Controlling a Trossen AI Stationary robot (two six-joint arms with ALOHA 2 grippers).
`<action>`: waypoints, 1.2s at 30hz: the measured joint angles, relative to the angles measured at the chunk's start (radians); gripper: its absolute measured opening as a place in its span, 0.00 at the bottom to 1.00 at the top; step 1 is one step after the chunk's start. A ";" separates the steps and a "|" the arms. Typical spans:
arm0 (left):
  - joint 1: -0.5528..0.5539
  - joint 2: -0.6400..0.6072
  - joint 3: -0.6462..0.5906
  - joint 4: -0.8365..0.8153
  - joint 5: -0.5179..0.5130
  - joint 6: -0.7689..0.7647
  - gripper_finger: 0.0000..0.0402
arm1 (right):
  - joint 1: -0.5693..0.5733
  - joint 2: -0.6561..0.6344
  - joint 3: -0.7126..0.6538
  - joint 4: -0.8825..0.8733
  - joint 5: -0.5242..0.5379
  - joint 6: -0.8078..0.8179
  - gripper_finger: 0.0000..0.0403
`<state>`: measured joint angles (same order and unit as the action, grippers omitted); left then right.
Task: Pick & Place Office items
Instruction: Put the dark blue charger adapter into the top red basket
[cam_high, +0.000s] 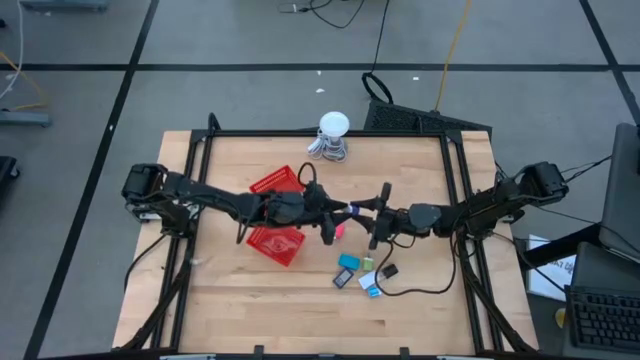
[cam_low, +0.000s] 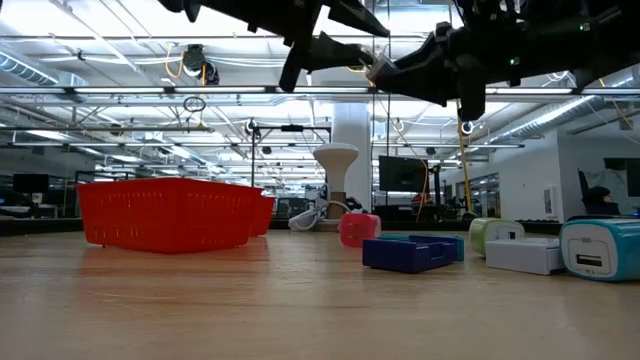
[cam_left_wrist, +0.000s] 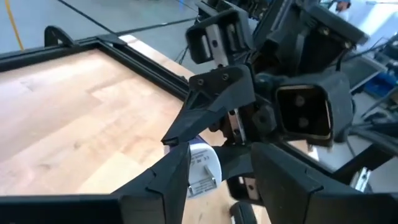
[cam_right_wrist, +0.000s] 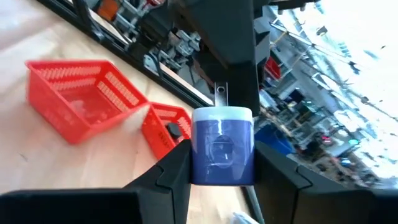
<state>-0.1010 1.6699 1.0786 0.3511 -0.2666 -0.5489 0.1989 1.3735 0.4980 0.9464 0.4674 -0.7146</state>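
Note:
My right gripper (cam_high: 370, 214) (cam_right_wrist: 222, 163) is shut on a small blue-and-white plug-like item (cam_high: 353, 210) (cam_right_wrist: 222, 146), high above the table's middle. My left gripper (cam_high: 335, 214) (cam_left_wrist: 217, 163) faces it, open, its fingers on either side of the item's white pronged end (cam_left_wrist: 203, 168); whether one finger touches it, I cannot tell. The other small items rest on the wood near the middle: a pink one (cam_high: 338, 230) (cam_low: 358, 228), a dark blue one (cam_low: 412, 252), a green-white one (cam_low: 495, 235), a white one (cam_low: 525, 255), and light blue ones (cam_high: 348, 263) (cam_low: 600, 248). My right gripper pinches the item's blue body (cam_right_wrist: 222, 155) between its two fingers, coming level from the table's right. The item is lifted clear of the table, its white end and metal prongs (cam_right_wrist: 221, 93) pointing toward the left gripper.
Two red mesh baskets (cam_high: 278, 183) (cam_high: 275, 243) (cam_low: 165, 212) lie left of centre under the left arm. A white round-headed gadget with a coiled cable (cam_high: 334, 128) (cam_low: 335, 160) stands at the far edge. A black cable (cam_high: 420, 290) trails by the small items. A dark frame (cam_high: 460, 150) rims the table.

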 joint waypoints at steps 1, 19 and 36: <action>0.004 0.000 0.000 0.000 -0.001 -0.002 0.42 | 0.000 0.000 0.000 0.003 0.009 -0.018 0.31; 0.091 -0.011 -0.002 -0.002 0.045 0.012 0.67 | 0.008 -0.001 0.005 0.029 0.147 -0.141 0.31; 0.073 0.066 -0.002 0.068 0.074 -0.051 0.62 | 0.004 -0.002 0.004 0.032 0.109 -0.097 0.31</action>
<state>-0.0277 1.7358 1.0771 0.4188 -0.1922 -0.6003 0.2031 1.3720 0.5018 0.9784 0.5759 -0.8112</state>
